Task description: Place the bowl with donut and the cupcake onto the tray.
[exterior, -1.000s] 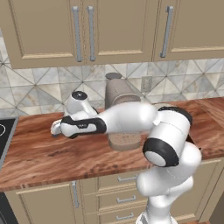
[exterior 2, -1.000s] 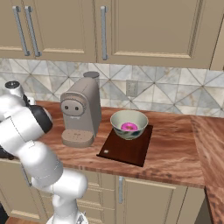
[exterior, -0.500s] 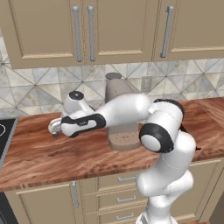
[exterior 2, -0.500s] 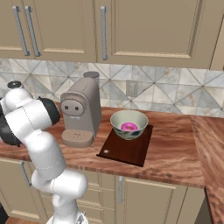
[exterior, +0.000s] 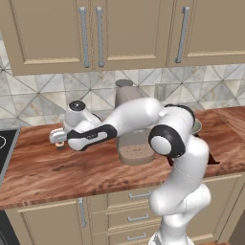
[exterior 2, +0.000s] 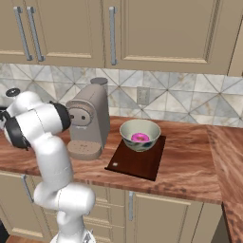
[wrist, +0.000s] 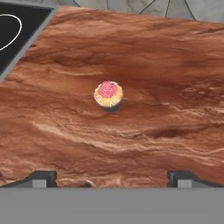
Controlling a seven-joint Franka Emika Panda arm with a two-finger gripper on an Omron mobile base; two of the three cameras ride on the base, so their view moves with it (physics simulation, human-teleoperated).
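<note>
cupcake (wrist: 108,95): pink frosting, dark base | donut (exterior 2: 139,137): magenta | tray (exterior 2: 137,163): reddish-brown

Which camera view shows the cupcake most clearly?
The hand view: the cupcake stands alone on the countertop, seen from above with frosting and red top plain. In the left base view it is a tiny shape under the hand. The right base view gives nothing clear.

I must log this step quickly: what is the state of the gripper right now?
Gripper: open, holding nothing, above the cupcake on the counter.
</note>
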